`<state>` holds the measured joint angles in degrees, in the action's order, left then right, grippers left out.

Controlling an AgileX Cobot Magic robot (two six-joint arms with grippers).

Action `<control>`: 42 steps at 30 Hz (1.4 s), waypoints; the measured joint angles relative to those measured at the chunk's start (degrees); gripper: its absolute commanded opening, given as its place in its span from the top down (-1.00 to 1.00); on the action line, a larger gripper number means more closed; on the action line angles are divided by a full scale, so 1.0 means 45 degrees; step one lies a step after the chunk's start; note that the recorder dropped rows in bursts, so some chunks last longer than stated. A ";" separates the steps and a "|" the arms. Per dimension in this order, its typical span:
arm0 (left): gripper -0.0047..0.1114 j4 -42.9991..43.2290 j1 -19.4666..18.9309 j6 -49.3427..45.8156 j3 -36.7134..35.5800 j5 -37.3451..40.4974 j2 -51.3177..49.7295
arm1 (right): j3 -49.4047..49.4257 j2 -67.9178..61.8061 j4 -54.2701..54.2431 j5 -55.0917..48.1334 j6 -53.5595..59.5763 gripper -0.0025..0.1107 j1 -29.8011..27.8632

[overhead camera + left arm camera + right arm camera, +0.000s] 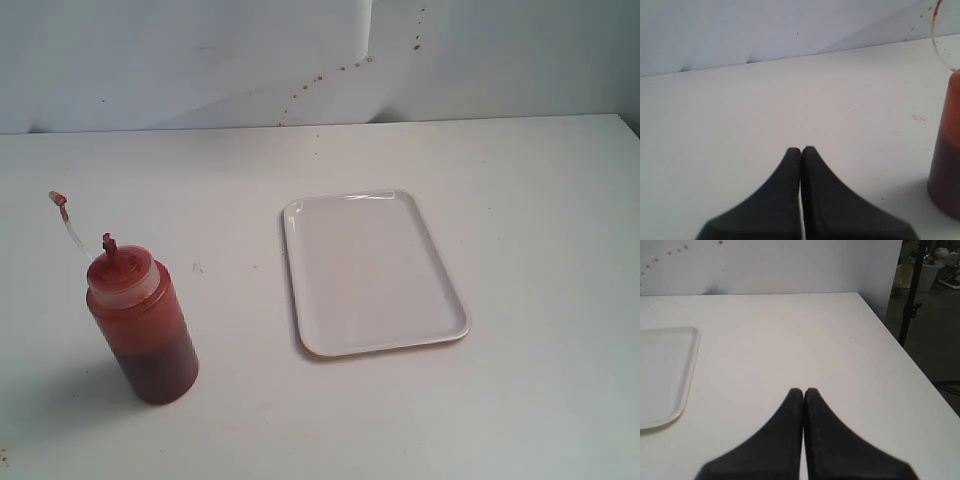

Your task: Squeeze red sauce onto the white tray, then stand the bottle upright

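The bottle (pixel 143 324) stands upright at the left of the table, translucent and filled with dark red sauce (pixel 155 355). Its small cap (pixel 58 200) dangles on a thin tether beside the red nozzle (pixel 109 243). The white tray (pixel 368 270) lies flat in the middle, with no drops visible on it. Neither gripper shows in the exterior view. My left gripper (pixel 801 149) is shut on nothing, with the bottle (pixel 946 155) off to one side. My right gripper (pixel 803 390) is shut on nothing, with the tray off to the left.
The white table (pixel 540 200) ends at a back wall (pixel 200 60) with reddish-brown specks (pixel 345 68). In the right wrist view the table's side edge (pixel 900 347) drops to a floor with a dark stand (pixel 912 295).
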<state>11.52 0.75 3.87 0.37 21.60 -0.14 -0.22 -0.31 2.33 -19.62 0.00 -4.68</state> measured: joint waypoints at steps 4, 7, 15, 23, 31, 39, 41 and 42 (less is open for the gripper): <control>0.90 0.0000 0.0000 0.0000 0.0000 -0.0619 0.0000 | 0.0000 0.0000 0.0000 0.0000 0.0000 0.96 0.0000; 0.90 0.0000 0.0000 0.0000 0.0000 -0.0620 0.0000 | 0.0000 0.0000 0.0000 0.0000 0.0000 0.96 0.0000; 0.90 0.0000 0.0000 0.0000 0.0000 -0.0620 0.0000 | 0.0000 0.0000 0.0000 0.0000 0.0000 0.96 0.0000; 0.90 0.0000 0.0000 0.0000 0.0000 -0.0835 0.0000 | 0.0000 0.0000 0.0000 0.0000 0.0000 0.96 0.0000; 0.90 -0.0478 0.0000 0.0000 0.0000 -0.4013 0.0000 | 0.0000 0.0000 0.0000 0.0000 0.0000 0.96 0.0000; 0.90 0.0479 0.0000 0.2215 0.0000 -0.8758 0.0000 | 0.0000 0.0000 0.0000 0.0000 0.0000 0.96 0.0000; 0.90 0.1758 0.0000 0.2881 0.0000 -0.9113 -0.0174 | 0.0000 0.0000 0.0000 0.0000 0.0000 0.96 0.0000; 0.90 0.2598 0.0000 0.3326 0.0000 -0.9265 -0.0493 | 0.0000 0.0000 0.0000 0.0000 0.0000 0.96 0.0000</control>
<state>23.21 0.75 18.83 0.37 -20.10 -2.36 -0.22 -0.31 2.33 -19.62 0.00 -4.68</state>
